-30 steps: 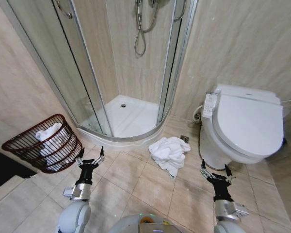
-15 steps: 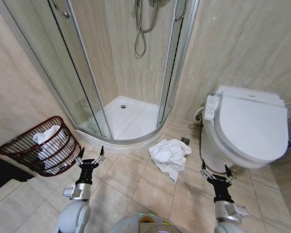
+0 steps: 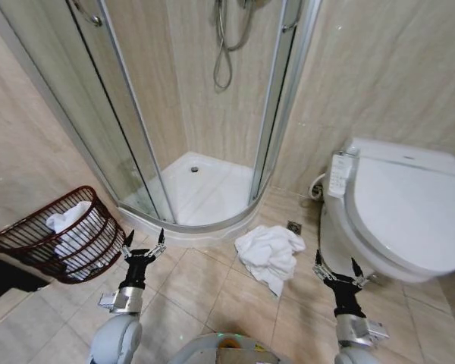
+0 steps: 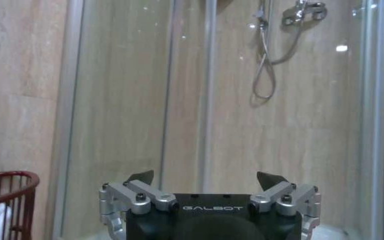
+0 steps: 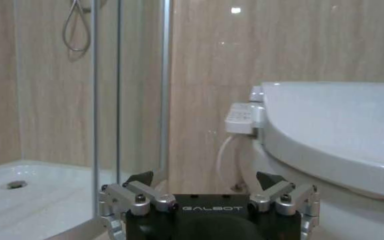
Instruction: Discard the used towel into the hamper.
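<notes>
Leftmost, the hamper (image 3: 57,235) sat tilted on the floor tiles at about nine o'clock from the robot, a pale cloth already in it; its red rim also showed in the left wrist view (image 4: 5,200). Just inboard, the left gripper (image 3: 142,250) was held low and forward, tips up, fingers spread and empty. At roughly twelve o'clock the towel (image 3: 271,255) lay crumpled on the floor between the shower's curb (image 3: 205,227) and the toilet (image 3: 398,212), well apart from the hamper. It looked light, soft and limp, so it would likely sag and trail; a pinch on a raised fold near the heap's middle seemed safest. Further right, the right gripper (image 3: 337,273) mirrored the left, raised, jaws wide, holding nothing.
</notes>
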